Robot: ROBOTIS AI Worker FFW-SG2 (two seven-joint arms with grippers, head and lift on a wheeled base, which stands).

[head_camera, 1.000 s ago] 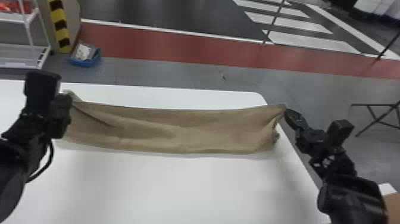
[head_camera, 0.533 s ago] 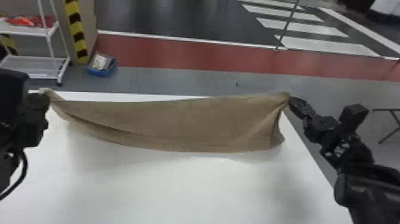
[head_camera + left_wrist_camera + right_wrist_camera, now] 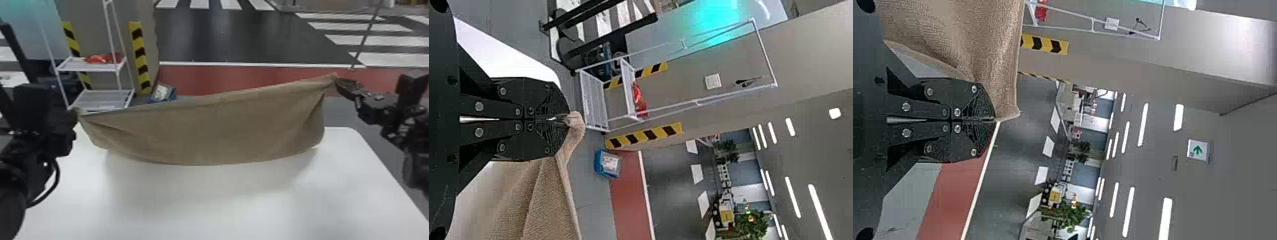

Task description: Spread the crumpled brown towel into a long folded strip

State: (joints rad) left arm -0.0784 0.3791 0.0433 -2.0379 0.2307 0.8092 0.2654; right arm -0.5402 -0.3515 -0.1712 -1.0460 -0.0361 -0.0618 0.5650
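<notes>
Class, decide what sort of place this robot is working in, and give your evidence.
Probably an indoor robotics test hall: yellow-and-black striped guards, white crossing stripes painted on dark floor, a green-arrow exit sign.

The right wrist view has a green arrow point(image 3: 1197, 149) on a white sign point(image 3: 1205, 156), high up near the bright lights point(image 3: 1179, 117). It points sideways in the room.
</notes>
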